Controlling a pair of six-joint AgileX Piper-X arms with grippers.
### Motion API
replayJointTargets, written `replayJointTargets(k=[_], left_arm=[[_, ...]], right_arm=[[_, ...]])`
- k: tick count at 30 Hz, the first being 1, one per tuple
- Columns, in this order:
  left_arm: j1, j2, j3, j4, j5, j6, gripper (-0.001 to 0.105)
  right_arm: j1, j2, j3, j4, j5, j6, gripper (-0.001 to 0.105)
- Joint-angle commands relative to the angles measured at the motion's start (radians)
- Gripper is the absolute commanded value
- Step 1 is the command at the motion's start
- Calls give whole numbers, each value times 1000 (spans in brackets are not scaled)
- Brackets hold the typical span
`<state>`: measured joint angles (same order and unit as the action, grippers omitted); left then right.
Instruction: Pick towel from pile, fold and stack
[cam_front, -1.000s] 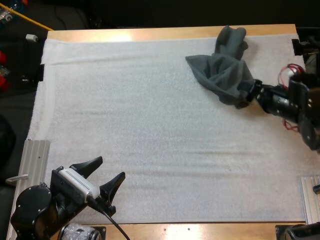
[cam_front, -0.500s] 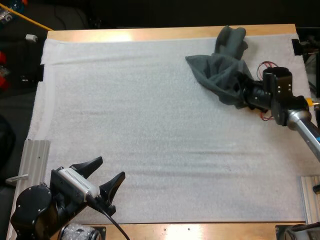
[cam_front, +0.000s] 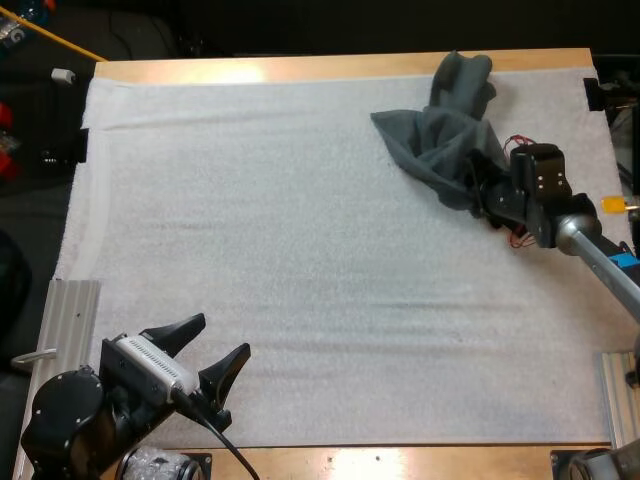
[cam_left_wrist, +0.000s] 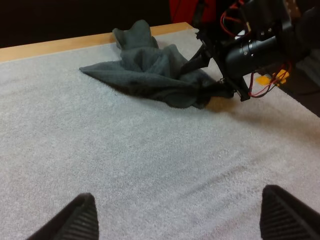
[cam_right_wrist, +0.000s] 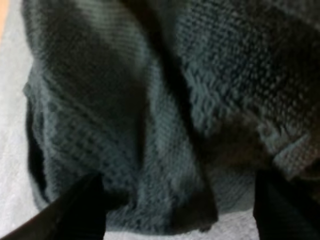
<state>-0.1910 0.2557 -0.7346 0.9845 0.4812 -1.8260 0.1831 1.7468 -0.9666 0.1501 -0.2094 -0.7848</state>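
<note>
A crumpled dark grey-green towel (cam_front: 445, 140) lies on the white mat (cam_front: 300, 250) at the far right, one end reaching the mat's far edge. My right gripper (cam_front: 478, 185) is at the towel's near right edge, open, with its fingers on either side of the cloth. In the right wrist view the towel (cam_right_wrist: 165, 100) bulges between the two spread fingertips (cam_right_wrist: 75, 210) of that gripper (cam_right_wrist: 180, 215). My left gripper (cam_front: 205, 350) hovers open over the mat's near left corner, holding nothing. From the left wrist view, the towel (cam_left_wrist: 150, 70) lies far ahead with the right gripper (cam_left_wrist: 210, 75) at its edge.
The wooden table (cam_front: 300, 68) borders the mat on the far side. Metal rails sit at the near left (cam_front: 70, 320) and near right (cam_front: 622, 390) of the mat. Bare mat stretches between the two grippers.
My right arm has swung and turned its wrist, pushing the gripper slightly left into the towel's near right edge. The towel has barely shifted. The left arm has stayed still.
</note>
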Motion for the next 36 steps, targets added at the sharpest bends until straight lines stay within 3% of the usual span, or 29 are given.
replayJointTargets(k=[1,4,11,18,27,36], left_arm=[[-4,1,-5,-11,-6,-9,66],[-4,1,-5,-11,-6,-9,66],[-4,1,-5,-11,-6,-9,66],[-4,1,-5,-11,-6,-9,66],[-4,1,-5,-11,4,-9,66],[-4,1,-5,-11,10,-9,66]], right_arm=[[1,-1,-6,-20,8,2,61],[1,-2,-6,-62,13,5,48],[1,-2,-6,-83,17,22,0],[1,-29,-8,-118,-110,16,0],[9,-240,-8,-105,-125,-185,0],[9,-522,-8,13,-188,-267,0]])
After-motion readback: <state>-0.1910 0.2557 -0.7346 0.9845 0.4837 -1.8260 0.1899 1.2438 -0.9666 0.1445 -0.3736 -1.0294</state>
